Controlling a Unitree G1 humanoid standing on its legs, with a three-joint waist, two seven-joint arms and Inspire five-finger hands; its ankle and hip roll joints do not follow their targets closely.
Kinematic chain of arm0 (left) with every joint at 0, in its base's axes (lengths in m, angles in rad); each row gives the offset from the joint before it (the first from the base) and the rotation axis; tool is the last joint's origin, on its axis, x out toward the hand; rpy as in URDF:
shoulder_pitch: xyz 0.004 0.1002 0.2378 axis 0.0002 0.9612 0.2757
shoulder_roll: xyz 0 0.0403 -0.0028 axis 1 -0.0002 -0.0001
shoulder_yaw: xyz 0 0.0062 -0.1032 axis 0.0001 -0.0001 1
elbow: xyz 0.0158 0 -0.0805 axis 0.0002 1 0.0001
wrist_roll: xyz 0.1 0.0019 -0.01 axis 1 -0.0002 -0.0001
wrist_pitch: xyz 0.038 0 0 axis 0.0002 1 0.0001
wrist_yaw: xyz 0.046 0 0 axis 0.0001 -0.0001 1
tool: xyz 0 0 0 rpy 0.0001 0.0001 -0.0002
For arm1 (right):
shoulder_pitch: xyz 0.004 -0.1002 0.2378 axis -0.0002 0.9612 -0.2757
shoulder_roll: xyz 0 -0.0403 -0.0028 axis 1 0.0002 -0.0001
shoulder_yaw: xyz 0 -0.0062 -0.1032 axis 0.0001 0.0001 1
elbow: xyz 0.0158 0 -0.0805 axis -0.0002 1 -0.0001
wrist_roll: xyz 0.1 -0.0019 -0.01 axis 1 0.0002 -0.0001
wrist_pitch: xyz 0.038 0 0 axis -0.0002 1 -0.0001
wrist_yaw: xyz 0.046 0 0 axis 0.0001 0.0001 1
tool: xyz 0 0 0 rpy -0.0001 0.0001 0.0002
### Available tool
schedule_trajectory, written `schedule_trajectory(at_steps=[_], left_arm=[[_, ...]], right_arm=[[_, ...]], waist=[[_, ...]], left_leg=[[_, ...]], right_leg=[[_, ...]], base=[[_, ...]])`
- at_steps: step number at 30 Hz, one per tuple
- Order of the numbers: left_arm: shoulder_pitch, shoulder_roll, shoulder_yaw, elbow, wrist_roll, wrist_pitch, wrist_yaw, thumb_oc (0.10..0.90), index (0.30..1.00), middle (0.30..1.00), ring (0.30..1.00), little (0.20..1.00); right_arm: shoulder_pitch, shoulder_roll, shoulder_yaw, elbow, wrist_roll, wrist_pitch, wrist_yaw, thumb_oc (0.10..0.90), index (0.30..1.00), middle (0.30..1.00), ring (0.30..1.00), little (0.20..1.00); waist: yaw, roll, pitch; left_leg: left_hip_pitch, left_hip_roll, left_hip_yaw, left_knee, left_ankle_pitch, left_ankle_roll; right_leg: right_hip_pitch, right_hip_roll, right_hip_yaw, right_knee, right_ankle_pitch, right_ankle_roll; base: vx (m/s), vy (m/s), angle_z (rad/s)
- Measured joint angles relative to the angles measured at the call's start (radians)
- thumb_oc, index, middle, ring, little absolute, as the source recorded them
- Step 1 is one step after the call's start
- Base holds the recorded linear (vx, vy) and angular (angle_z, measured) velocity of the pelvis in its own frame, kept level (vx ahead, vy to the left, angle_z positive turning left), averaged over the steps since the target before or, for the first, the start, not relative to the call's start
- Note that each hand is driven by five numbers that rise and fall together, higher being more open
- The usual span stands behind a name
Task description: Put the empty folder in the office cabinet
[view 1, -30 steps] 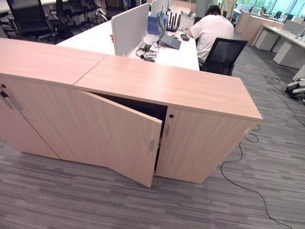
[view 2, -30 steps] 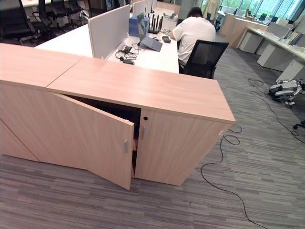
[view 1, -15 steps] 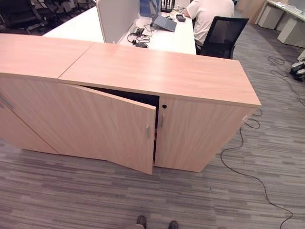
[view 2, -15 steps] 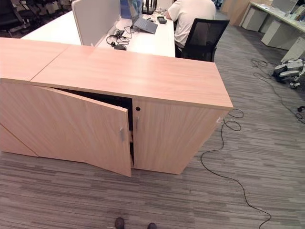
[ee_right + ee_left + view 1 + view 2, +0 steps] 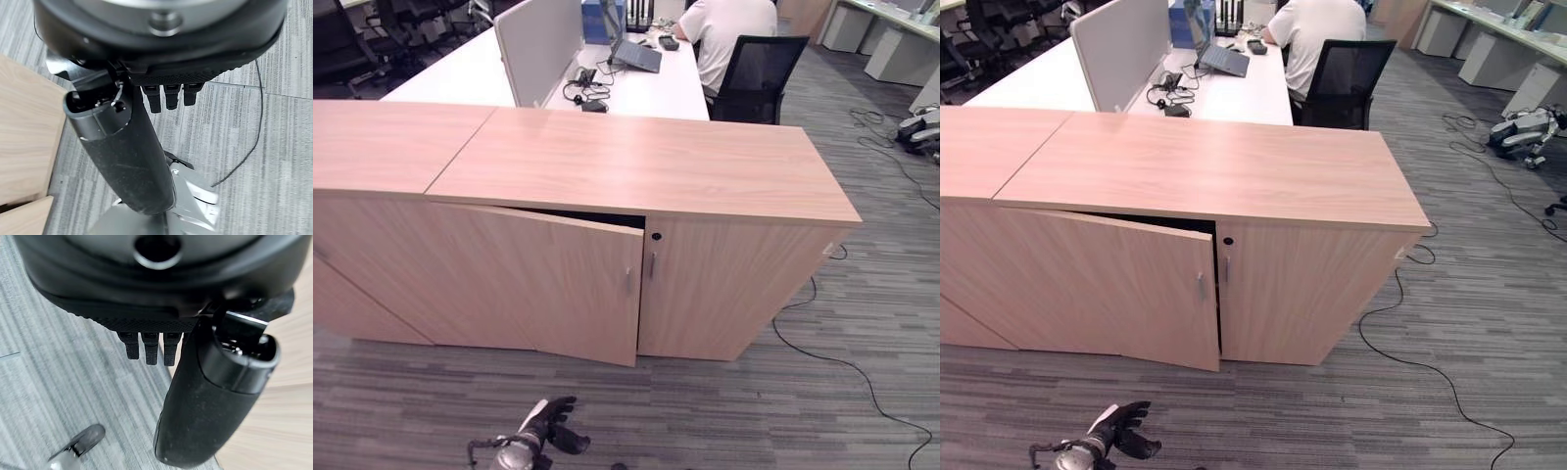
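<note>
A: What is the state of each hand?

B: The left hand point(image 5: 546, 423) hangs low over the carpet point(image 5: 773, 411), near the viewer and left of centre, fingers loosely extended and holding nothing. In its own wrist view the right hand point(image 5: 146, 147) likewise shows straight fingers and an extended thumb, with nothing in its grasp.

A: Where is the folder?

B: No folder appears in either hand, on the cabinet top or on the floor. Its location cannot be determined; it may sit inside the cabinet, whose interior is dark.

A: And the office cabinet?

B: The office cabinet point(image 5: 646, 171) stands beyond the left hand. Its left door point(image 5: 558, 289) is ajar, the free edge just proud of the closed right door point(image 5: 734, 289). A person point(image 5: 729, 34) sits at a desk point(image 5: 636, 88) on the far side.

A: Which step is in hand?

B: Judged from the empty hands and the nearly closed door, placement appears finished and closure is in progress. The next move calls for a flat push on the door's free edge, near its handle point(image 5: 628, 281), until it seats flush.
</note>
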Motion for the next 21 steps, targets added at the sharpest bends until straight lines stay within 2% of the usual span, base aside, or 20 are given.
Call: schedule_trajectory(at_steps=[4, 7, 11, 17, 21], left_arm=[[0.045, -0.026, 0.01, 0.1, 0.008, 0.003, -0.009, 0.8, 0.9, 0.9, 0.9, 0.9], [0.081, -0.037, 0.075, 0.144, 0.011, 0.01, -0.007, 0.8, 0.9, 0.9, 0.9, 0.9], [0.127, -0.037, 0.109, 0.181, 0.012, 0.036, -0.011, 0.8, 0.9, 0.9, 0.9, 0.9], [0.157, -0.036, 0.11, 0.181, -0.002, 0.046, -0.019, 0.8, 0.9, 0.9, 0.9, 0.9], [0.128, -0.029, 0.048, 0.168, 0.001, 0.066, -0.008, 0.8, 0.9, 0.9, 0.9, 0.9]], right_arm=[[0.003, 0.0, -0.002, 0.004, -0.002, 0.001, -0.002, 0.8, 0.9, 0.9, 0.9, 0.9], [0.022, -0.004, -0.005, 0.011, -0.003, 0.008, -0.003, 0.8, 0.9, 0.9, 0.9, 0.9], [0.044, -0.005, -0.005, 0.012, -0.002, 0.009, -0.003, 0.8, 0.9, 0.9, 0.9, 0.9], [0.061, -0.003, -0.005, 0.012, -0.002, 0.014, -0.003, 0.8, 0.9, 0.9, 0.9, 0.9], [0.062, 0.013, 0.001, 0.004, -0.002, 0.017, -0.014, 0.8, 0.9, 0.9, 0.9, 0.9]], waist=[[-0.001, 0.003, -0.006], [0.003, 0.011, -0.016], [0.002, 0.014, -0.036], [0.003, 0.004, -0.041], [0.0, 0.0, -0.043]], left_leg=[[0.004, 0.007, 0.007, 0.0, -0.009, -0.012], [0.003, 0.008, 0.005, 0.0, -0.012, -0.013], [0.003, 0.008, 0.006, -0.004, -0.012, -0.013], [0.003, 0.007, 0.006, -0.004, -0.012, -0.013], [0.0, 0.006, 0.009, 0.0, -0.01, -0.011]], right_leg=[[-0.001, 0.003, 0.013, 0.0, -0.001, -0.002], [-0.001, 0.004, 0.018, 0.0, -0.007, -0.001], [-0.001, 0.004, 0.019, 0.0, -0.008, 0.0], [-0.001, 0.002, 0.018, 0.0, -0.008, 0.0], [-0.006, 0.002, 0.02, 0.0, -0.005, -0.001]], base=[[0.01, 0.028, -0.06], [0.01, 0.011, 0.01], [0.0, 0.0, 0.0], [0.0, 0.0, 0.0], [0.0, 0.008, -0.02]])
